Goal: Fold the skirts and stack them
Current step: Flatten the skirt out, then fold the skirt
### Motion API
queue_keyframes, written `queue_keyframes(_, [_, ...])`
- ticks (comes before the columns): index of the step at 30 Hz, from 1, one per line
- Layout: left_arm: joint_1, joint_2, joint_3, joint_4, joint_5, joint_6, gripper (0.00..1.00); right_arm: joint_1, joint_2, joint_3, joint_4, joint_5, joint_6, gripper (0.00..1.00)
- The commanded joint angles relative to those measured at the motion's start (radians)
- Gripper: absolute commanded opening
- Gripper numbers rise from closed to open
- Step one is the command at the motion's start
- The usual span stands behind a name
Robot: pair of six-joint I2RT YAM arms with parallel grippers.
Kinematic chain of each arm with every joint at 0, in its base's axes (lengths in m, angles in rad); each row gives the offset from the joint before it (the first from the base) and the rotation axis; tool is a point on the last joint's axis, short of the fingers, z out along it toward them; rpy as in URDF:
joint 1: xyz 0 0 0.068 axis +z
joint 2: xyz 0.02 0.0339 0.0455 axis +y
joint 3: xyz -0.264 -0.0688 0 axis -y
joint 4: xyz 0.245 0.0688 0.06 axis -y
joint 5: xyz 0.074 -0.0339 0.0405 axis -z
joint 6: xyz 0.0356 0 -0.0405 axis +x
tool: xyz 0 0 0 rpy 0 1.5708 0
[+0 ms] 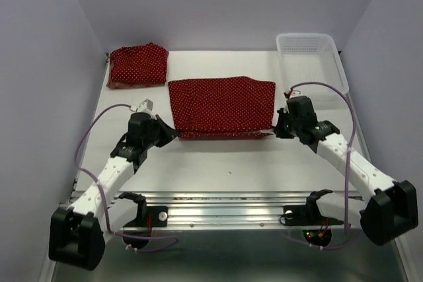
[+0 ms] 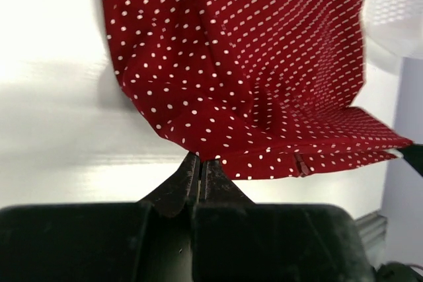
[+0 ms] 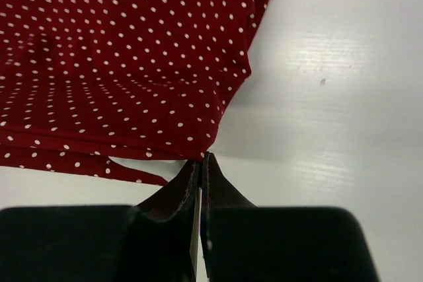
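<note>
The left gripper (image 1: 173,131) and right gripper (image 1: 276,130) are each clenching a near corner of the dark red, white-dotted cloth skirt (image 1: 221,105) lying spread mid-way across the white table (image 1: 218,163), evidently holding its hem level for an even fold, while a folded dotted skirt (image 1: 137,64) is waiting far-left.

Colour and pattern record.
Spread skirt (image 1: 221,107): dark red, small white dots. Folded skirt (image 1: 137,64): same dark red, white dots. Basket (image 1: 304,35): white mesh. Table (image 1: 218,163): white. Cables (image 1: 90,131): lilac.

Overhead view looks down from behind; both close wrist views share the dotted skirt (image 1: 221,107).
</note>
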Motion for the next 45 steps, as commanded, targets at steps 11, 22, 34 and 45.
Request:
queue_keyframes(11, [0.013, -0.202, 0.068, -0.12, -0.092, -0.045, 0.0, -0.042, -0.084, 0.132, -0.137, 0.056, 0.07, 0.01])
queue_keyframes(22, [0.013, 0.13, 0.39, -0.094, -0.183, -0.004, 0.0, -0.042, 0.237, 0.399, -0.112, 0.243, 0.035, 0.01])
queue_keyframes(34, [0.016, 0.566, 0.797, -0.166, -0.266, 0.102, 0.0, -0.089, 0.562, 0.692, -0.112, 0.229, -0.01, 0.01])
queue_keyframes(45, [0.031, 0.889, 1.035, -0.175, -0.27, 0.115, 0.0, -0.098, 0.826, 0.869, -0.095, 0.257, -0.008, 0.03])
